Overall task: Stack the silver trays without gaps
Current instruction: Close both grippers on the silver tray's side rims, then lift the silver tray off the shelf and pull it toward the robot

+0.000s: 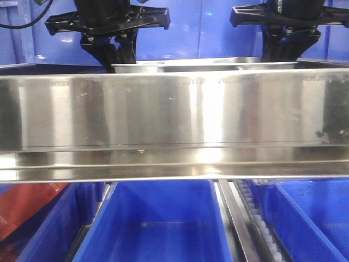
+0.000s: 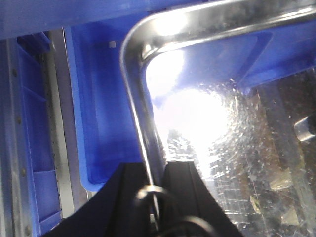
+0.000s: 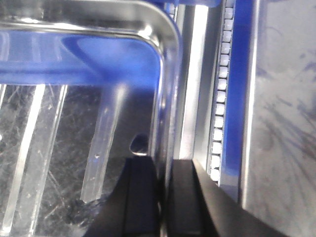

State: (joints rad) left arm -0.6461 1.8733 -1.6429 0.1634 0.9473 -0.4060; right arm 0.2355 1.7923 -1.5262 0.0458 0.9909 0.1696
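Left hand (image 2: 157,187) clamped on rim of shallow rectangular shiny-grey steel tray (image 1: 207,65); right hand (image 3: 163,187) clamped on opposite rim; blue plastic bin (image 2: 98,123) seen left of left hand.

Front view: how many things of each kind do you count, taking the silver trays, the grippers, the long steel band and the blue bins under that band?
silver tray: 1
grippers: 2, the left gripper and the right gripper
long steel band: 1
blue bins: 3
Total: 7
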